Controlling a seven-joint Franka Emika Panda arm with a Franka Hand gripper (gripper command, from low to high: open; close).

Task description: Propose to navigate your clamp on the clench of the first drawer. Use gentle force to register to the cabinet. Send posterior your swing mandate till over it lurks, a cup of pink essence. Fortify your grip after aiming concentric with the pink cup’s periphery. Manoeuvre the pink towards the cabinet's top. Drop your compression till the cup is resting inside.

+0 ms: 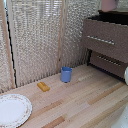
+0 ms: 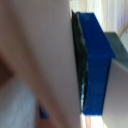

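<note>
The cabinet (image 1: 106, 42) stood at the exterior view's right, against the slatted backdrop, its first drawer (image 1: 104, 40) pulled slightly forward with the silver handle (image 1: 101, 40) running across its front. A second drawer sat lower, also with a bar handle. At the upper edge of that view, a pink cup (image 1: 108, 5) hung over the cabinet's top (image 1: 107, 18), only its lower part in frame; whether it touched the panel could not be told.

In the wrist view, a blue-tipped finger (image 2: 95, 65) of the pincer (image 2: 75, 65) pressed flat against a broad pale pink surface that filled most of the picture, blurred by closeness. The pincer appeared closed on the pink cup, with only one finger visible.

On the wooden surface (image 1: 85, 100), a blue cup (image 1: 66, 74) stood upright near the backdrop. A small orange block (image 1: 43, 86) lay to its left in the exterior view, well apart. A white plate (image 1: 12, 110) sat at the near left corner.
</note>
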